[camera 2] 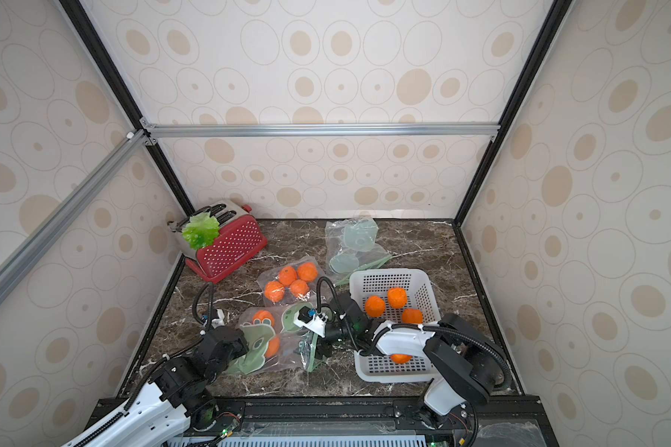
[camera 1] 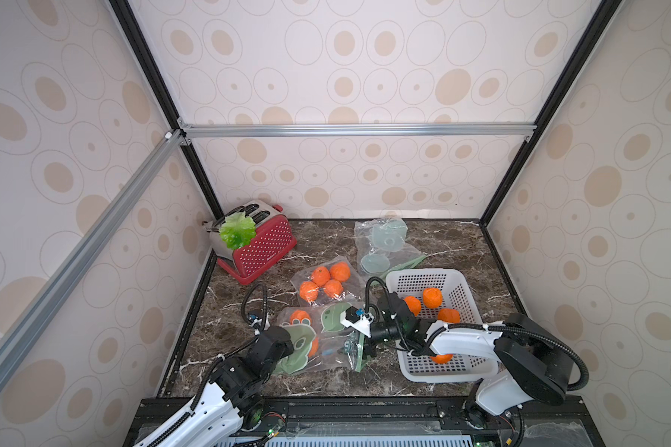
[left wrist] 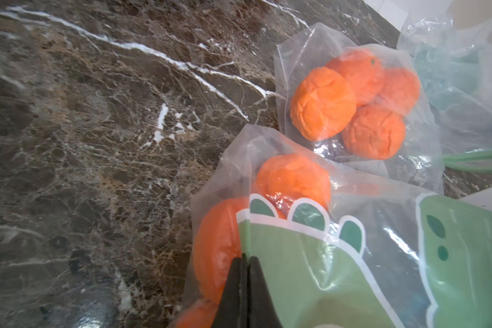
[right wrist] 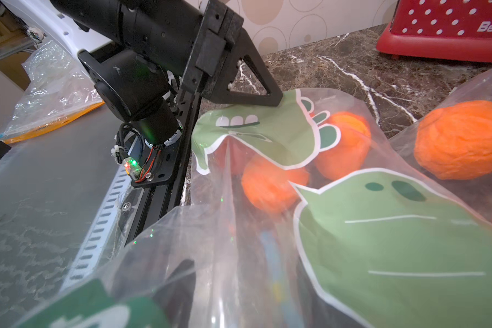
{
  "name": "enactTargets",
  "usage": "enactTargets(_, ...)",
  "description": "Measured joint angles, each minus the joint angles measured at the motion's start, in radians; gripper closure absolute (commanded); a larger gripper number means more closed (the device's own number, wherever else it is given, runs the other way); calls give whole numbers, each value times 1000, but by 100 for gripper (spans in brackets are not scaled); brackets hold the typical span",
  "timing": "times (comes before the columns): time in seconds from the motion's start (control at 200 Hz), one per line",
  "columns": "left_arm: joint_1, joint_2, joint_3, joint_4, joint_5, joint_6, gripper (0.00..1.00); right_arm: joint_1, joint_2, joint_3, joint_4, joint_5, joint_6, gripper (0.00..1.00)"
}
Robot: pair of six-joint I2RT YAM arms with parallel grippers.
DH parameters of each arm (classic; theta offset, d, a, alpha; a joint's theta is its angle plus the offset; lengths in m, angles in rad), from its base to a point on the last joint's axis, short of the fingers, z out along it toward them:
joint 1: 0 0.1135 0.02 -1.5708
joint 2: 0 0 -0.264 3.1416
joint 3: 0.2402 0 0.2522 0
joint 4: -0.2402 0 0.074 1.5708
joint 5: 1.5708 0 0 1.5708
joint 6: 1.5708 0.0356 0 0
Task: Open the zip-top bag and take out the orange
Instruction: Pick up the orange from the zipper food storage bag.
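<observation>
A clear zip-top bag [camera 1: 328, 329] [camera 2: 287, 329] printed with green dinosaurs lies at the front middle of the marble table. Two oranges [camera 1: 300, 316] [left wrist: 293, 179] show through its film, and a further orange [left wrist: 216, 250] shows in the left wrist view. My left gripper [left wrist: 246, 257] [camera 1: 296, 353] is shut, pinching the bag's film at its left end; the right wrist view shows its black finger [right wrist: 267, 98] on the dinosaur print. My right gripper [camera 1: 359, 350] [right wrist: 245, 298] is at the bag's mouth on the right. Its dark fingers [right wrist: 179, 284] stand apart, veiled by the film.
A second clear bag with several oranges [camera 1: 324, 284] lies just behind. An empty bag [camera 1: 384, 244] is at the back. A white basket [camera 1: 423, 273] with loose oranges [camera 1: 432, 297] stands to the right, under my right arm. A red toaster [camera 1: 262, 247] with lettuce [camera 1: 237, 231] fills the back left corner.
</observation>
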Motion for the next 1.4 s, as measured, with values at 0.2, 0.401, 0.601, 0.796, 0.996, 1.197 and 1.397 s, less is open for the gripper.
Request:
enactTargets(0.2,1,14,49,35,114,92,100,0,-24,-40,47,-11,2,39)
enactTargets(0.401,1,17,153,100,294,158,100,0,-116,-79,59,3,-10,38)
enactTargets(0.601,1,-17,215,156,390,178,100,0,-245,-151,64,87,-20,34)
enactTargets(0.796,1,63,176,175,328,150,100,6,-264,-159,-33,158,-52,34)
enactTargets(0.996,39,237,33,214,267,109,100,23,-205,-132,-122,204,-97,34)
enactTargets(1.197,87,279,27,256,224,103,100,46,-117,-66,-160,240,-117,32)
enactTargets(1.397,113,362,14,322,199,107,100,55,-11,19,-181,283,-124,27)
